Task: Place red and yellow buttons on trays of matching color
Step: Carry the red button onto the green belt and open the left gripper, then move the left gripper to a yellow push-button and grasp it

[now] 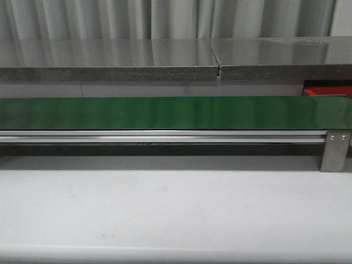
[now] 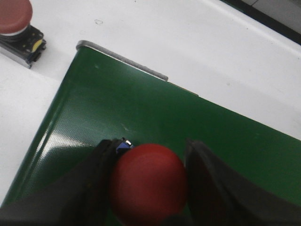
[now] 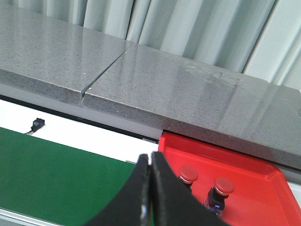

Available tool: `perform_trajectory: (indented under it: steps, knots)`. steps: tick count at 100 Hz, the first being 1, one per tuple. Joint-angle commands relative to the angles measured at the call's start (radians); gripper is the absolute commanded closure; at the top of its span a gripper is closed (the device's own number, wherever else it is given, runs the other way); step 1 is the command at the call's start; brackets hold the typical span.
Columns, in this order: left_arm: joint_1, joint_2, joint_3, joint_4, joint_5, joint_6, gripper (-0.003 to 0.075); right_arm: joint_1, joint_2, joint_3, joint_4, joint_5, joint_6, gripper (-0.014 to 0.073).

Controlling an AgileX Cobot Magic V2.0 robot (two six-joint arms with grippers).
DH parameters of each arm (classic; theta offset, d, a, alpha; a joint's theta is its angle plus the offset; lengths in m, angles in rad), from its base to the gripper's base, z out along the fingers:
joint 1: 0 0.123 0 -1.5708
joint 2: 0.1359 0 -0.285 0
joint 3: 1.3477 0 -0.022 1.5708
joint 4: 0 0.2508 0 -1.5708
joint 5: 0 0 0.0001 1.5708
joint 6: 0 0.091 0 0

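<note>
In the left wrist view a glossy red button [image 2: 148, 186] sits between the dark fingers of my left gripper [image 2: 150, 151], which is partly open around it just above a corner of the green belt [image 2: 141, 103]. My right gripper [image 3: 150, 165] is shut with nothing in it, its fingertips pressed together over the belt's end [image 3: 56, 165]. Beside it lies the red tray [image 3: 263, 176] with two red buttons [image 3: 188, 174] [image 3: 224, 185] standing upright in it. A sliver of that tray [image 1: 325, 88] shows at the far right in the front view. No yellow button or yellow tray is in view.
The belt [image 1: 165, 113] spans the front view on an aluminium rail with a bracket [image 1: 335, 149] at its right end. A grey stone ledge [image 1: 165, 60] runs behind it. A red-capped switch box [image 2: 16, 26] stands on the white table beyond the belt's corner.
</note>
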Motion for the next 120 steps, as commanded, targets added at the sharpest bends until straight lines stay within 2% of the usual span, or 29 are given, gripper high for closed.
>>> perform_trajectory:
  steps: [1, 10, 18, 43, 65, 96, 120]
  knots:
    - [-0.005, -0.049, -0.025, -0.076, -0.022, 0.058, 0.0288, 0.0, -0.002, -0.027, 0.017, -0.012, -0.011, 0.0662]
    - [-0.005, -0.049, -0.025, -0.114, -0.012, 0.06, 0.008, 0.0, -0.002, -0.027, 0.017, -0.012, -0.011, 0.0662]
    - [-0.005, -0.056, -0.025, -0.124, -0.008, 0.06, 0.0016, 0.0, -0.002, -0.027, 0.017, -0.012, -0.011, 0.0662]
    - [0.015, -0.147, -0.027, -0.12, -0.025, 0.06, 0.0081, 0.0, -0.002, -0.027, 0.017, -0.012, -0.011, 0.0662]
    - [0.113, -0.226, -0.027, -0.077, -0.028, 0.06, 0.0101, 0.0, -0.002, -0.027, 0.017, -0.012, -0.011, 0.0662]
    - [0.261, -0.155, -0.027, -0.018, 0.018, 0.06, 0.0101, 0.0, -0.002, -0.027, 0.017, -0.012, -0.011, 0.0662]
    - [0.285, -0.058, -0.027, -0.014, -0.014, 0.063, 0.0101, 0.0, -0.002, -0.027, 0.017, -0.012, -0.011, 0.0662]
